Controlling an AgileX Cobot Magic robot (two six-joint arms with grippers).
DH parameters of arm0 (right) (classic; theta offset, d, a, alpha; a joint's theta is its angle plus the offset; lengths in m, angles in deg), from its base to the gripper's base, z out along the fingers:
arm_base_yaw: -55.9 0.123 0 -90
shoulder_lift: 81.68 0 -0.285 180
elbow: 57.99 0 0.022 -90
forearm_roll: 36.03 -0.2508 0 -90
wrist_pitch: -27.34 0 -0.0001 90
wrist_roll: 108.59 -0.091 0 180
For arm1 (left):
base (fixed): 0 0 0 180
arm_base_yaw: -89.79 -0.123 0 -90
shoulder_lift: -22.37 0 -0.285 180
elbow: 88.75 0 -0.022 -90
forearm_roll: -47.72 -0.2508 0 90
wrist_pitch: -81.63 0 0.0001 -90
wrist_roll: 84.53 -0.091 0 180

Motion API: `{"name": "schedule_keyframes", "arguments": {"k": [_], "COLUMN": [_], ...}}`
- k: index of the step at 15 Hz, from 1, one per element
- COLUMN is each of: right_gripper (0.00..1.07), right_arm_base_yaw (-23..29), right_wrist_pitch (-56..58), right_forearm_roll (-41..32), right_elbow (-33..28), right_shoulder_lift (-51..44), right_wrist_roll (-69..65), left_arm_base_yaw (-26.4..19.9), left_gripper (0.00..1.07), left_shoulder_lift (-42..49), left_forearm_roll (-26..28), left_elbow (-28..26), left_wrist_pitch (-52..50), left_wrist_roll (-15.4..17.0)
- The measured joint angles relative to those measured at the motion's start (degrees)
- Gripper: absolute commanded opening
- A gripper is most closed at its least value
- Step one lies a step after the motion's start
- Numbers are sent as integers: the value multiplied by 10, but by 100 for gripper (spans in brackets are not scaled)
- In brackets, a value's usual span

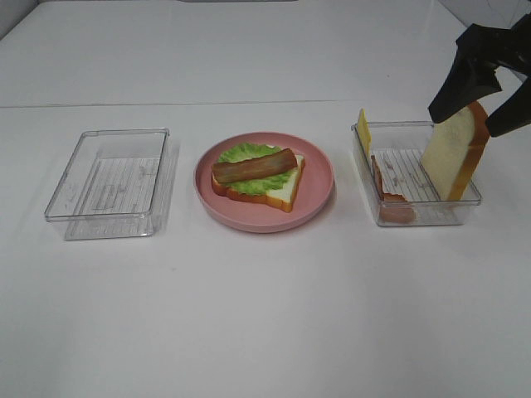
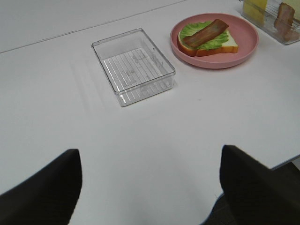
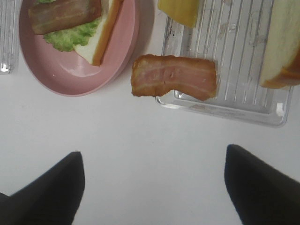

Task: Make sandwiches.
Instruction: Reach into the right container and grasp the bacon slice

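Note:
The sandwich stack (image 1: pixel 257 170) (image 2: pixel 206 35) (image 3: pixel 70 18) lies on the round pink plate (image 1: pixel 315 195): one white bread slice, green lettuce, and a brown bacon strip on top. To its right, a clear box (image 1: pixel 419 217) holds a leaning bread slice (image 1: pixel 452 157) (image 3: pixel 281 42), a yellow cheese slice (image 1: pixel 363 128) (image 3: pixel 178 9) and a pinkish ham piece (image 1: pixel 390 199) (image 3: pixel 173 76). My right gripper (image 1: pixel 463 124) (image 3: pixel 152 152) hangs open above that box, empty. My left gripper (image 2: pixel 150 187) is open and empty over bare table, out of the exterior view.
An empty clear box (image 1: pixel 108 178) (image 2: pixel 133 65) stands left of the plate. The white table's edge (image 2: pixel 281 161) runs close by the left gripper.

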Motion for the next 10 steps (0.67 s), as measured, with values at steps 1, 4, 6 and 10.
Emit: {"name": "schedule_keyframes", "arguments": {"k": [1, 4, 6, 10], "right_gripper": [76, 76, 76, 68], "right_arm_base_yaw": [4, 69, 117, 151], "right_wrist_pitch": [3, 10, 9, 10], "right_forearm_roll": [2, 42, 89, 138], "right_elbow": [12, 68, 107, 171], "right_shoulder_lift": [12, 72, 112, 219], "right_wrist_roll": [0, -21, -78, -150], "left_arm_base_yaw": [0, 0, 0, 0], "left_gripper": [77, 77, 77, 77], "left_shoulder_lift": [0, 0, 0, 0], "left_forearm_roll": [0, 0, 0, 0], "left_elbow": [0, 0, 0, 0], "left_wrist_pitch": [0, 0, 0, 0], "left_wrist_roll": [0, 0, 0, 0]}}
